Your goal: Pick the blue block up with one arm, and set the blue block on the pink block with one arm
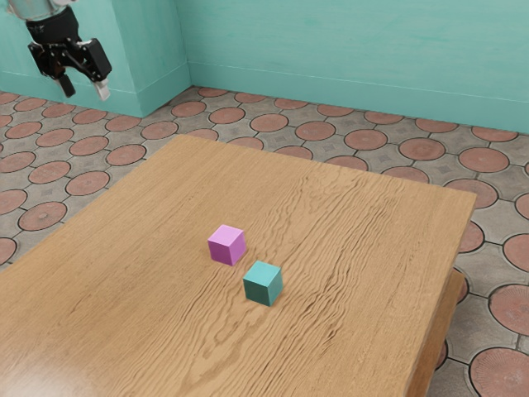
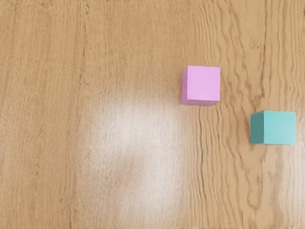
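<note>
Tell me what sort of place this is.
Probably a simulated indoor room: a light wooden table holding a pink cube and a blue-green cube, a floor of round reddish tiles, plain teal walls.

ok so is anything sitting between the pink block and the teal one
Nothing: only bare wooden table separates the pink block and the teal block. They stand apart, not touching, which the wrist view shows most plainly.

Grained wood table point(image 1: 347, 207) with sheen, matt blocks point(image 1: 227, 245)
</note>
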You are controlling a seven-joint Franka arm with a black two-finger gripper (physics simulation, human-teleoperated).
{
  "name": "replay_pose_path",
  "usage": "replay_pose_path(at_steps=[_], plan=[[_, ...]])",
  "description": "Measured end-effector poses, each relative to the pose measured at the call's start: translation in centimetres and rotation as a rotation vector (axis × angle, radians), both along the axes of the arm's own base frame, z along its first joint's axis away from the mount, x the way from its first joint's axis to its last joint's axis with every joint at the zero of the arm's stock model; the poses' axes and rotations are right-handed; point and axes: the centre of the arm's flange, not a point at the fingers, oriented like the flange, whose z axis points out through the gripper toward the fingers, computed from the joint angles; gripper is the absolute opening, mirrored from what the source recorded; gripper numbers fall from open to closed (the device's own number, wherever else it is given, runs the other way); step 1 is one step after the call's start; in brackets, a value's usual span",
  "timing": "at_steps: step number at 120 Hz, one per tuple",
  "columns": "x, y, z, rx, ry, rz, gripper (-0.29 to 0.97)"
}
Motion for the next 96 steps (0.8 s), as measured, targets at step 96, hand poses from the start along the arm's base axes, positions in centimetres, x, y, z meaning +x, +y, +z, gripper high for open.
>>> replay_pose_path(at_steps=[96], plan=[[6.7,-25.1,-30.8,0.04,0.211,-0.181,0.63]])
